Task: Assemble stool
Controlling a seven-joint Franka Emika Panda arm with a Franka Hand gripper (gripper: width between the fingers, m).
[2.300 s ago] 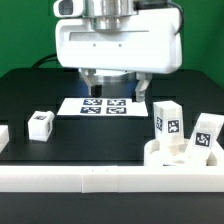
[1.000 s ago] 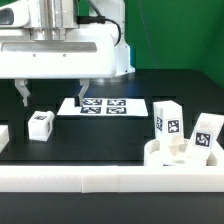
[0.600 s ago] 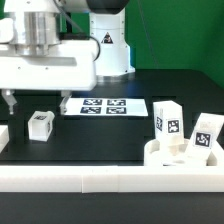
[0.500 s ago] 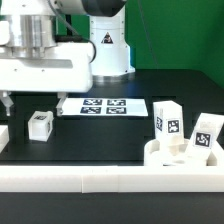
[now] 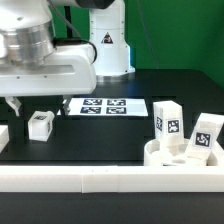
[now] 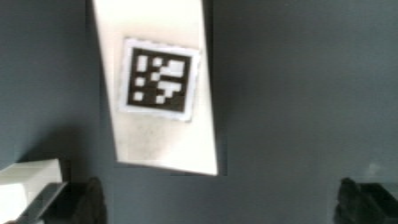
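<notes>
Stool assembly looks barely begun, judging by how the parts lie: the seat (image 5: 178, 155) sits at the near edge on the exterior view's right, just behind the long white border rail (image 5: 90, 180), and no leg can be seen screwed into it. Two legs, one (image 5: 166, 119) upright and the other (image 5: 205, 133) leaning a little, stand at or on the seat, though whether they rest in its sockets or only beside it cannot be told from here. A third leg (image 5: 40, 125) lies apart on the black table (image 5: 120, 140) toward the exterior view's left, and the wrist view shows it as a long white block with one tag (image 6: 164, 85) directly below the camera. The gripper (image 5: 35, 103) hangs over that leg with its fingers spread wide and nothing between them; the dark fingertips (image 6: 75, 200) flank the block without touching it. So the likely step in hand is picking up this loose leg, with all three legs probably left to fit into the seat. Counted: one seat, three legs, one marker board (image 5: 102, 105) flat on the table behind the loose leg, and a small white piece (image 5: 3, 136) at the exterior view's left edge, too cropped to identify.
</notes>
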